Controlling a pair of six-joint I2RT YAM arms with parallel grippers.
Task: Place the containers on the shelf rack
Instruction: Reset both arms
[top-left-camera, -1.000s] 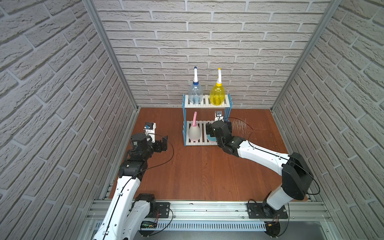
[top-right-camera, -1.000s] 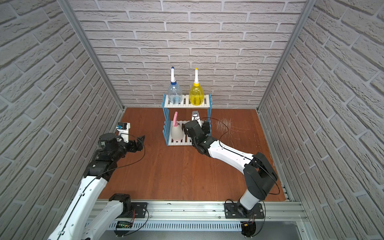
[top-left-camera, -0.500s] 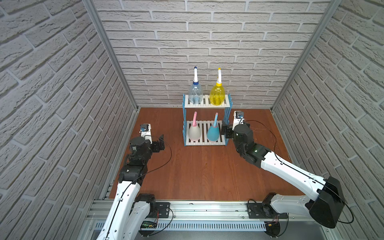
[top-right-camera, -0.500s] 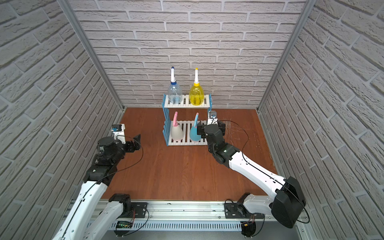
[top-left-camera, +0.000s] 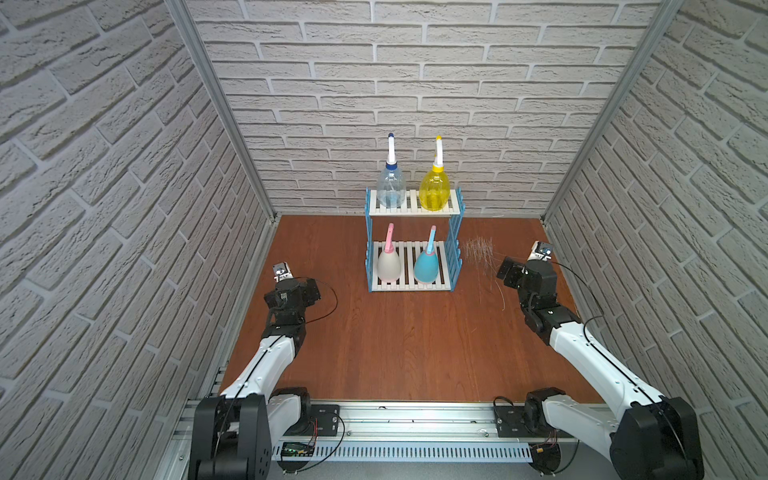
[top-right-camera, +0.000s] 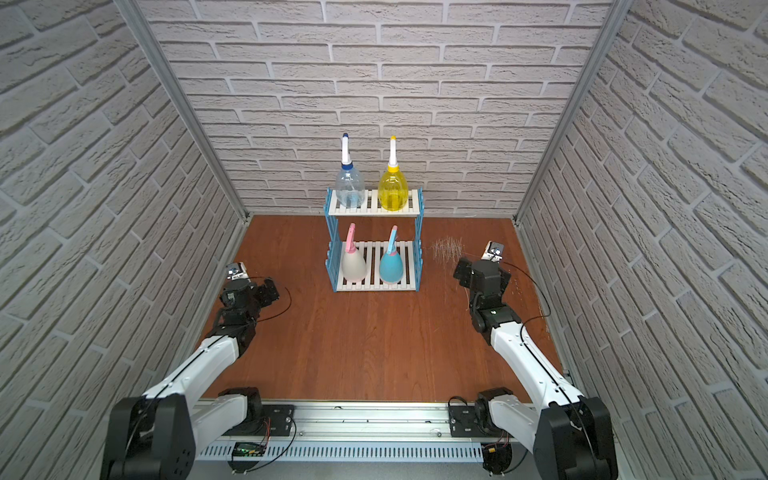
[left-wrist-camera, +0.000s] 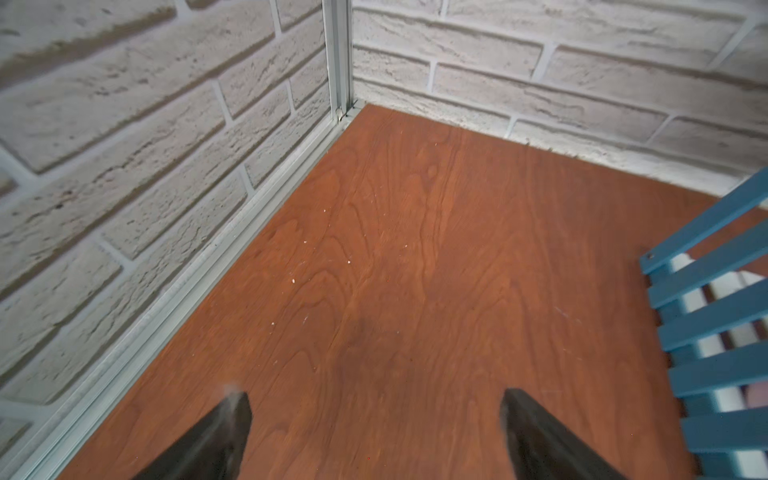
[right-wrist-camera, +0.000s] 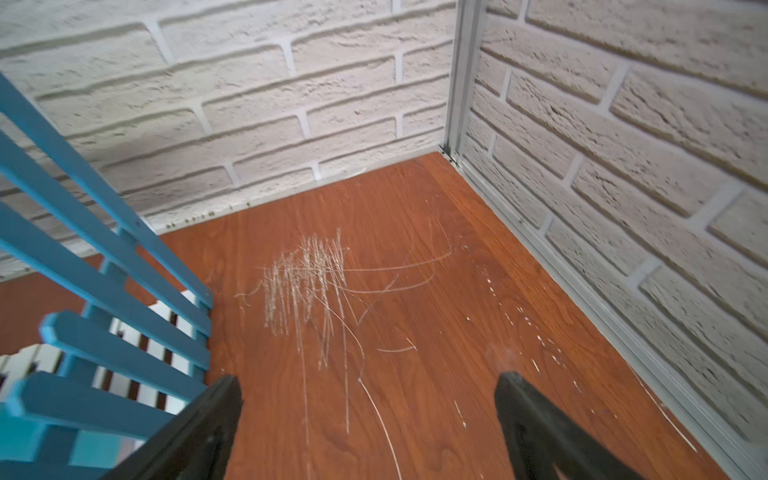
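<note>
The shelf rack stands at the back middle of the wooden table, seen in both top views. On its upper shelf stand the clear container and the yellow one. The cream container and the light blue one stand upright on the lower shelf. My left gripper hangs open and empty to the left of the rack, apart from it. Right of the rack, my right gripper is also open and empty. Both wrist views show wide jaws over bare wood, left and right, with the rack's blue side frame at the edge.
Brick walls close in the table on the left, back and right. A patch of pale scratches marks the wood just right of the rack, to the left of my right gripper. A metal rail with both arm bases runs along the front edge.
My right gripper has pulled away from the lower shelf to the right, leaving the light blue container standing there. My left arm has drawn back a little toward the front left.
</note>
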